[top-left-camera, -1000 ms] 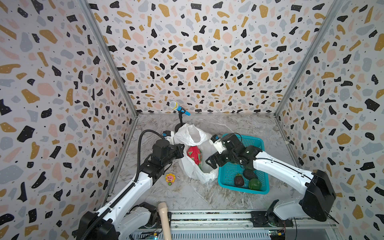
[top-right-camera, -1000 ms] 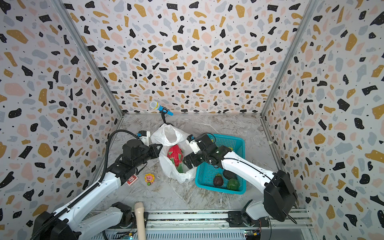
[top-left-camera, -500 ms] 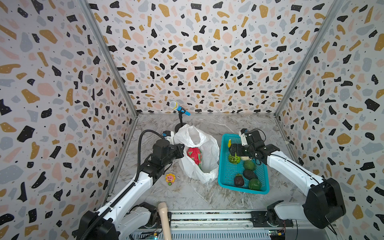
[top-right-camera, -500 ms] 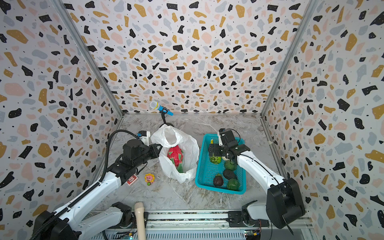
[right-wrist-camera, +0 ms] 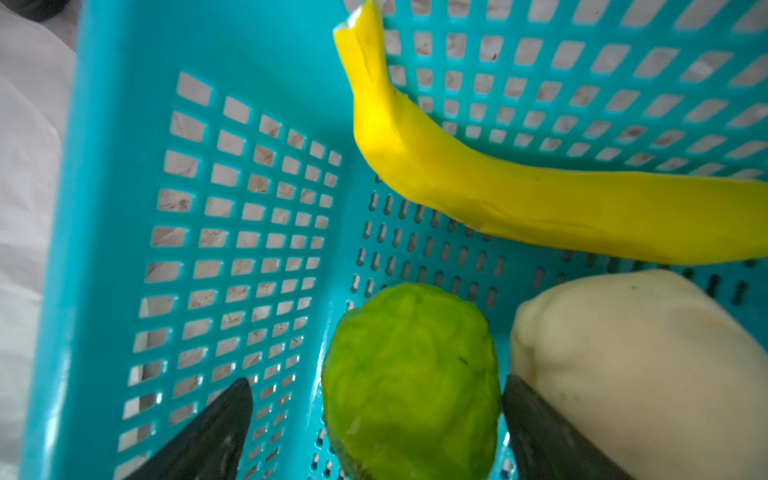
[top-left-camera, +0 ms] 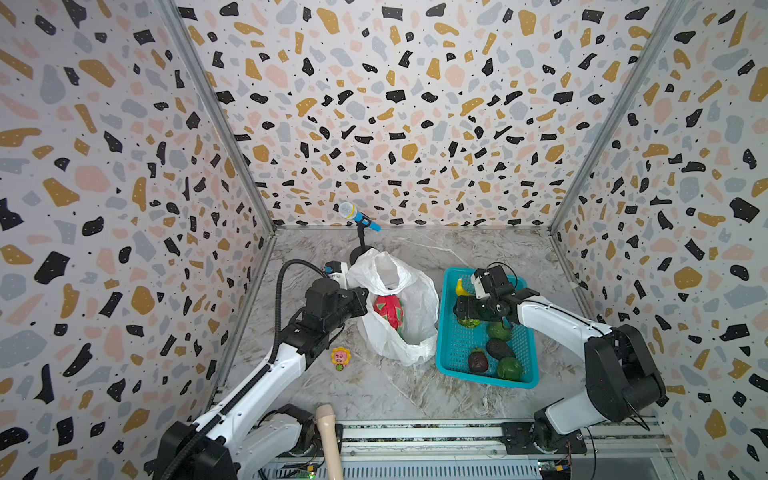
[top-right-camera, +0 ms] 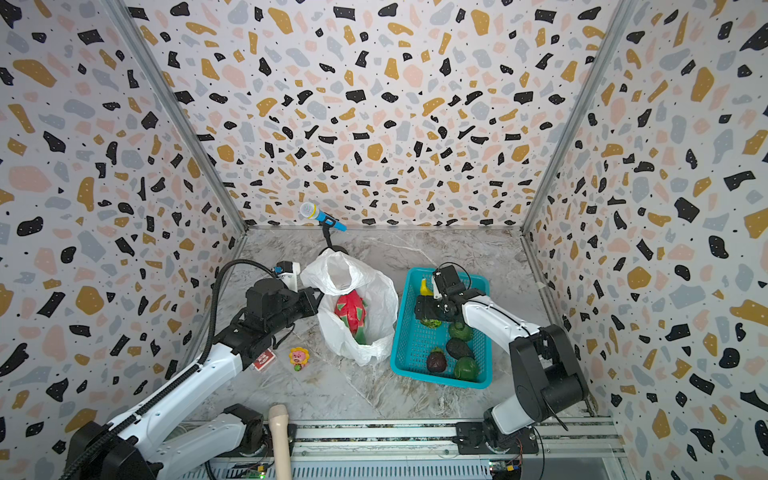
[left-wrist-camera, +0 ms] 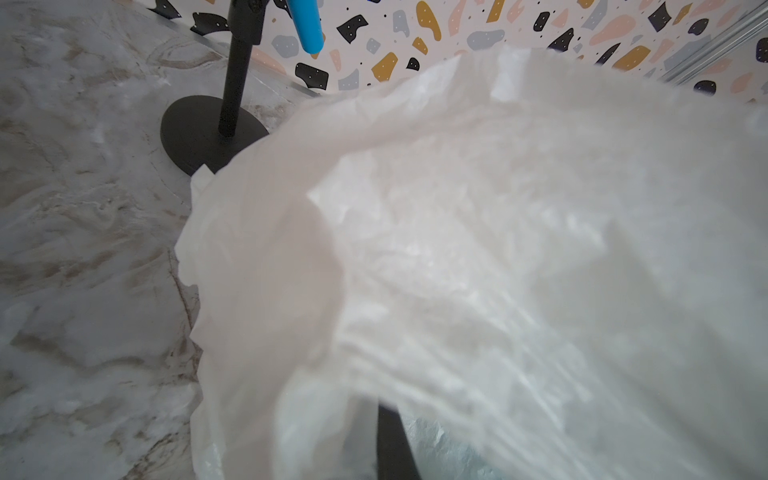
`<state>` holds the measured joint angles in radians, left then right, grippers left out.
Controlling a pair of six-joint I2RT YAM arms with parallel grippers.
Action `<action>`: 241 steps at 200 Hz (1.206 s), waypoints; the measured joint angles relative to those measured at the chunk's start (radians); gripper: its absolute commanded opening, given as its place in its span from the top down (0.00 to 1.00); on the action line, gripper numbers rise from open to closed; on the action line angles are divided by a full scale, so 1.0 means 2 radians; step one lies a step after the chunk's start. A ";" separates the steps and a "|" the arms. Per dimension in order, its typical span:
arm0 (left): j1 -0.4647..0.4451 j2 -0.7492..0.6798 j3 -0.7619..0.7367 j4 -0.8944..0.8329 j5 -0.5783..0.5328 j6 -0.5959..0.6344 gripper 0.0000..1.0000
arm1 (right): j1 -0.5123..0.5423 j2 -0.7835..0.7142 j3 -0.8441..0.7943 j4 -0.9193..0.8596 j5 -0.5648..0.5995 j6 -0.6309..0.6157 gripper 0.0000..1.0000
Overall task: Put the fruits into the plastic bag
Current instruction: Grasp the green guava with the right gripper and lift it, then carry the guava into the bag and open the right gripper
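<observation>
Item: bumpy green fruit [right-wrist-camera: 411, 374], far-left in teal basket [right-wrist-camera: 104, 208], right of plastic bag [top-left-camera: 419, 291]. Right gripper [right-wrist-camera: 374, 432] gapes astride it, holding nothing; centre jaws, clear pale fruit [right-wrist-camera: 623, 353] before closing. Left gripper [top-left-camera: 360, 297] pinches bag rim.

**My tally: eight fruits, one bag, one basket**

I count one bag [top-left-camera: 409, 291] with one dragon fruit [top-left-camera: 390, 309] in it. One basket [top-left-camera: 455, 345] has seven fruits in it: one banana [top-left-camera: 459, 287], one bumpy green [top-left-camera: 468, 322], a second green [top-left-camera: 498, 331], a third green [top-left-camera: 510, 368], one dark green [top-left-camera: 500, 348], one dark brown [top-left-camera: 478, 361] and one pale one [right-wrist-camera: 623, 353], which only my right wrist camera shows. On the surface [top-left-camera: 415, 395] I count one sunflower toy [top-left-camera: 340, 357], one microphone [top-left-camera: 357, 215] on one stand [left-wrist-camera: 199, 129] and one red card [top-right-camera: 264, 359]. At the front there is one beige handle [top-left-camera: 328, 432]. I have two claws, my left claw [top-left-camera: 362, 296] and my right claw [right-wrist-camera: 376, 386].
</observation>
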<state>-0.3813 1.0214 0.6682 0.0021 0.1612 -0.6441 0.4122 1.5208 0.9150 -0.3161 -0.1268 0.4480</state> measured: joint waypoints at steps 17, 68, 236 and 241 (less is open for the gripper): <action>0.000 0.000 0.000 0.000 -0.001 0.000 1.00 | 0.000 0.009 -0.003 0.009 0.000 0.002 0.18; 0.000 0.000 0.000 0.000 -0.002 0.000 1.00 | 0.000 0.029 -0.009 0.024 -0.004 0.011 0.37; 0.000 0.000 0.000 0.000 -0.001 0.000 1.00 | 0.148 -0.068 0.080 0.031 -0.104 -0.083 0.49; 0.000 0.000 0.000 0.000 -0.001 0.000 1.00 | 0.152 -0.052 0.085 0.032 -0.107 -0.081 0.49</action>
<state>-0.3813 1.0218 0.6682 0.0017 0.1585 -0.6437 0.7166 1.4174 1.0843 -0.2516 -0.3401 0.2859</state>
